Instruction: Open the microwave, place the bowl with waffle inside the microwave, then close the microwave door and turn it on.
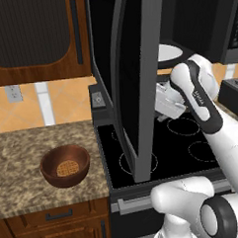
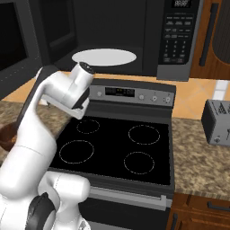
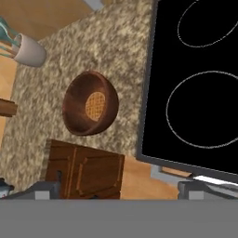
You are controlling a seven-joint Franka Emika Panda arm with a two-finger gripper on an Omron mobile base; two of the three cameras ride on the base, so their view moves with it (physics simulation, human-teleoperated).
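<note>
The microwave (image 2: pixel 112 31) hangs above the stove with its door (image 1: pixel 131 81) swung wide open, and the white turntable plate (image 2: pixel 104 56) shows inside. The reddish-brown bowl (image 1: pixel 65 166) stands on the granite counter left of the stove, with the waffle (image 1: pixel 67 168) flat in its bottom. In the hand view the bowl (image 3: pixel 90 109) and waffle (image 3: pixel 95 106) lie well ahead of my gripper (image 3: pixel 120 189), which hangs in the air above the stove's front left corner. Its fingertips (image 3: pixel 46 189) stand far apart with nothing between them. In the left base view the fingers show just right of the open door.
The black stove (image 2: pixel 117 148) with ring burners sits under the microwave. The open door juts out over the stove's left side, between my hand and the bowl. A cup with utensils (image 3: pixel 28 50) stands at the counter's back, a toaster (image 2: pixel 218 121) on the right counter.
</note>
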